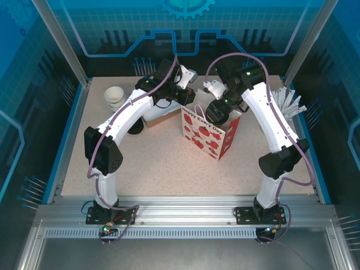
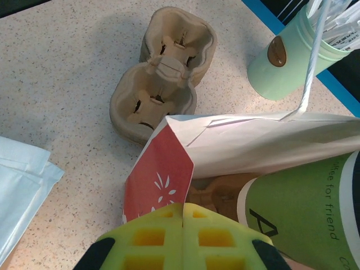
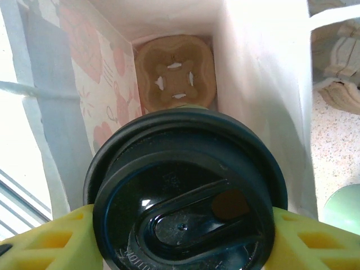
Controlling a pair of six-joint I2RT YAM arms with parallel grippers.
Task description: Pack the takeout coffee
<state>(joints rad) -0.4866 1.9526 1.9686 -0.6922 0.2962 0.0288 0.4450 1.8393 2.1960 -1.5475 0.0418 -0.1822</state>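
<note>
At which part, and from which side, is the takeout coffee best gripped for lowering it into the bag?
Grip the takeout coffee on its round sides at the black lid, coming from above, as the right gripper does: it stands upright and the bag opens only upward.

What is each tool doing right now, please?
Left tool: closed, apparently pinching the edge of the bag.
Right tool: closed on the coffee cup.

White arms (image 1: 126, 115), black joints (image 1: 104, 153), purple cables (image 1: 309, 169), yellow tools (image 2: 183, 214)
</note>
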